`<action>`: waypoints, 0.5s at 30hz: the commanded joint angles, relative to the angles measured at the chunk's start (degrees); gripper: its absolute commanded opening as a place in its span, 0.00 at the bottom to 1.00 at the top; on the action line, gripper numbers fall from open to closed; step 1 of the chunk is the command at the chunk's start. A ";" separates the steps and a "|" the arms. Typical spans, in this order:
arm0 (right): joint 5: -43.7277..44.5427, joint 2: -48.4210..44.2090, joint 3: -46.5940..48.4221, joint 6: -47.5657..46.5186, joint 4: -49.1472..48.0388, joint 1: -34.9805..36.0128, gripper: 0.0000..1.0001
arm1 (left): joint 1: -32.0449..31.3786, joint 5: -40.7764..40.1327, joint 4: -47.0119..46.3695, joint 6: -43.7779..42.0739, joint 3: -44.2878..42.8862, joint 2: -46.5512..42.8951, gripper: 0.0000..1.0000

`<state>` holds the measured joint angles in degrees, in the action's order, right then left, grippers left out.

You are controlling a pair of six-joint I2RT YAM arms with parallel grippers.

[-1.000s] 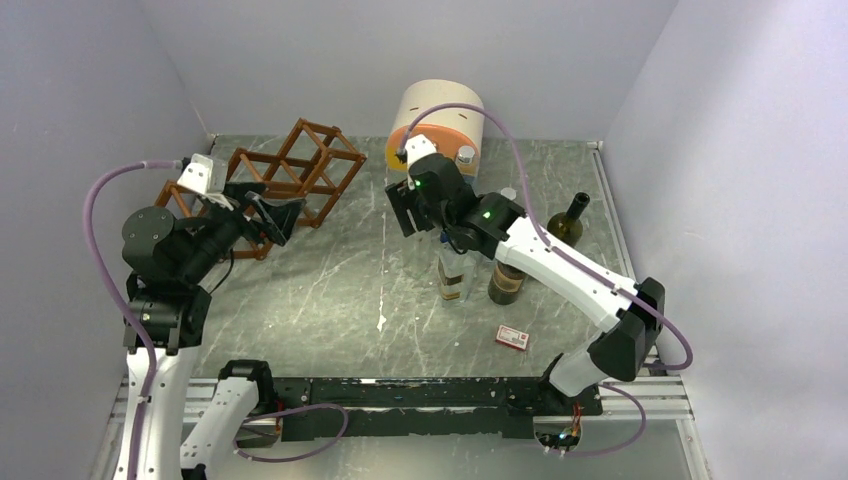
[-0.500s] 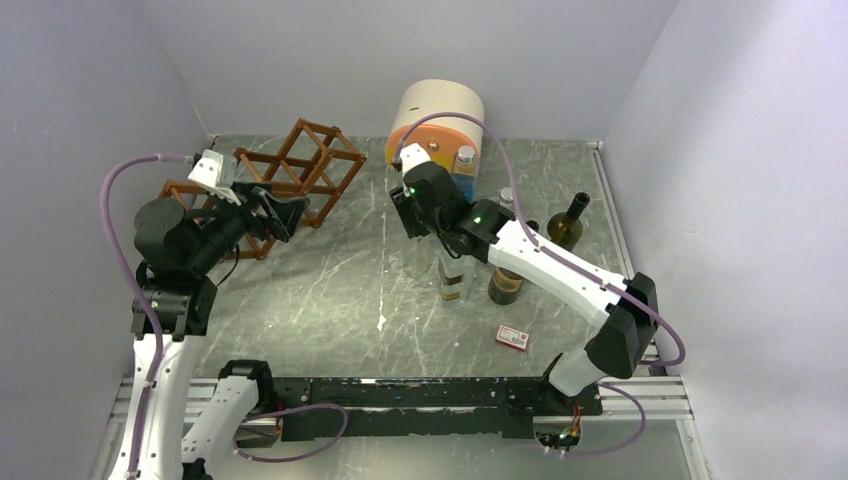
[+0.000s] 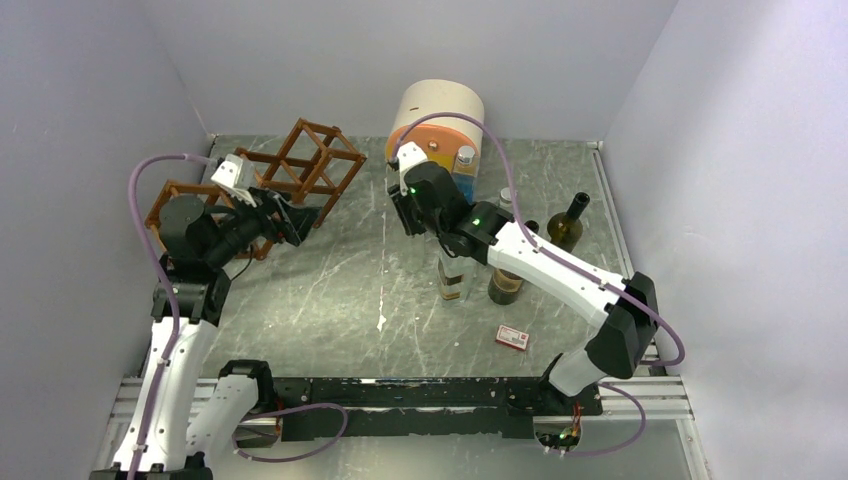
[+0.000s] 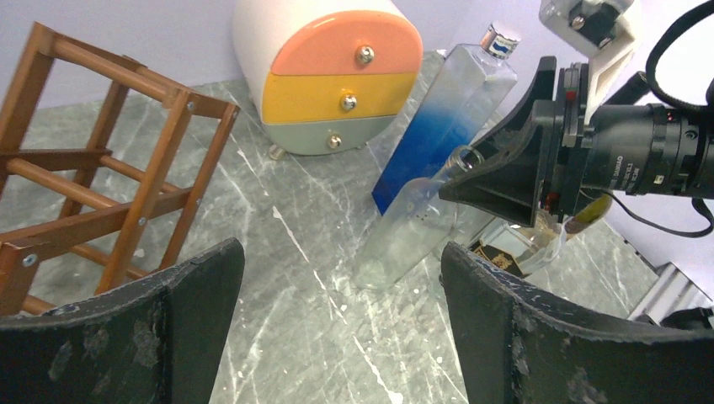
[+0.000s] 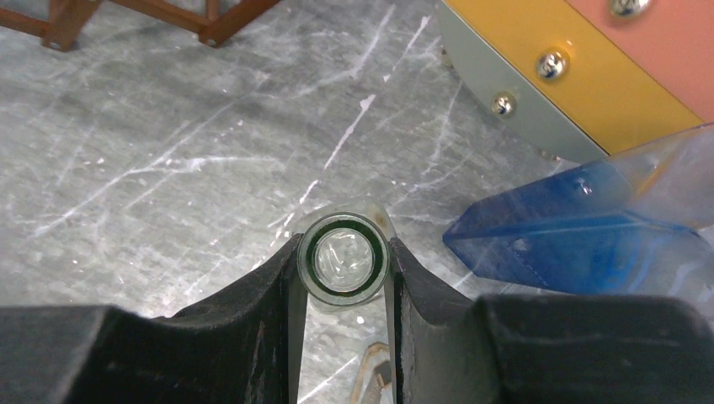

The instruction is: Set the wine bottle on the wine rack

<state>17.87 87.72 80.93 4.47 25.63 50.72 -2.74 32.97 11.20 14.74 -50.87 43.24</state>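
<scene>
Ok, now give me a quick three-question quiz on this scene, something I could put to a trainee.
1. True or false: the left gripper is holding a bottle.
2. What is the right gripper shut on? A: the neck of the clear bottle. B: the blue bottle. C: a stick of the wine rack.
3. Fill the gap: the front of the round cabinet shows ___ drawers.
Key: 1 false, it is open and empty; 2 A; 3 three.
</scene>
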 commanded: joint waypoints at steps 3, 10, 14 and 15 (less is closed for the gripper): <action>-5.40 -4.93 1.38 0.66 -10.24 0.17 0.00 | -0.96 10.81 -3.37 -1.62 0.62 4.71 0.91; -7.71 -8.27 1.51 5.99 -14.72 0.17 0.00 | -7.70 7.08 -5.29 -12.76 6.54 6.66 0.94; -8.20 -9.47 1.65 7.38 -17.17 0.24 0.00 | -9.77 -0.27 -6.68 -19.43 6.25 7.63 0.97; -8.77 -9.45 1.95 7.72 -17.64 0.21 0.00 | -9.90 -0.09 -8.64 -19.34 7.00 7.64 0.98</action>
<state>10.44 80.58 80.93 9.32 16.03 50.74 -11.49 37.56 8.34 3.07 -44.14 51.07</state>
